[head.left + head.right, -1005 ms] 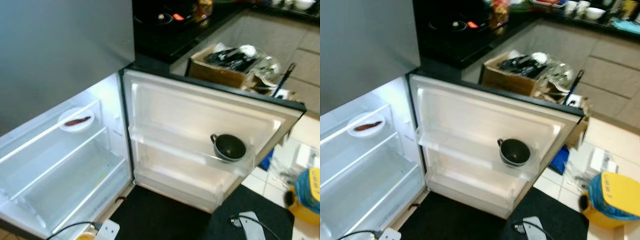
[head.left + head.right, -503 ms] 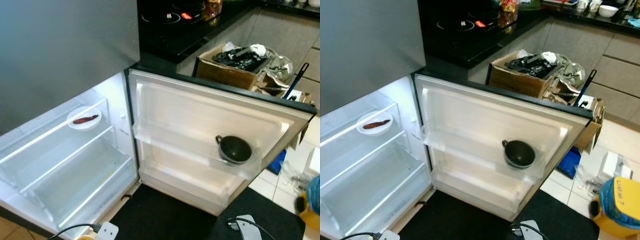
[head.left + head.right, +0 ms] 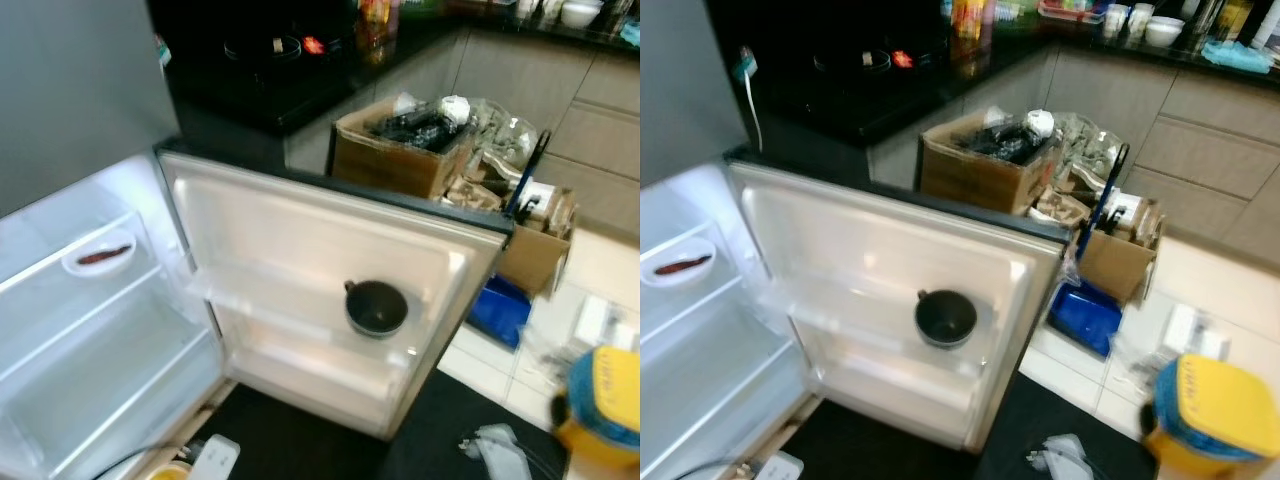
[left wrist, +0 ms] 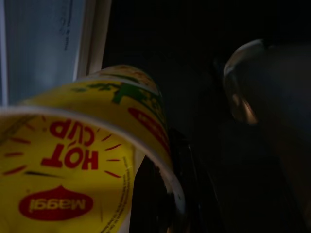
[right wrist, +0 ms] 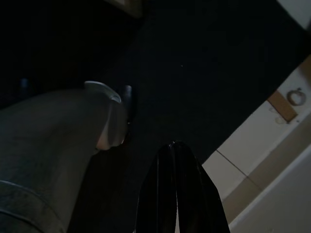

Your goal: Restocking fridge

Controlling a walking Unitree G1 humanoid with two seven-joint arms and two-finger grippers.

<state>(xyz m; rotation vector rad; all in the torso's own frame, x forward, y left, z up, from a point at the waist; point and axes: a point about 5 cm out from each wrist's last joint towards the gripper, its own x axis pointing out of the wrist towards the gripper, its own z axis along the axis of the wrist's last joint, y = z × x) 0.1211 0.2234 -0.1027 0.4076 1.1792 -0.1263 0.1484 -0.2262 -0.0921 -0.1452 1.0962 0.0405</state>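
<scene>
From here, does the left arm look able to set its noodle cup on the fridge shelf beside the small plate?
Probably yes: the fridge door stands wide open and the shelf beside the small plate is bare. The left gripper holds the noodle cup low, so it must lift first.

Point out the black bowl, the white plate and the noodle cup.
black bowl (image 3: pixel 376 306), left eye view, its dark inside.
white plate (image 3: pixel 98 258), left eye view, its middle.
noodle cup (image 4: pixel 73 184), left wrist view, its yellow lid.

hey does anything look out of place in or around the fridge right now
Yes. A dark pot sits in the open fridge door's shelf, an odd spot for cookware. A small plate holding one reddish piece sits uncovered on an inner shelf.
</scene>
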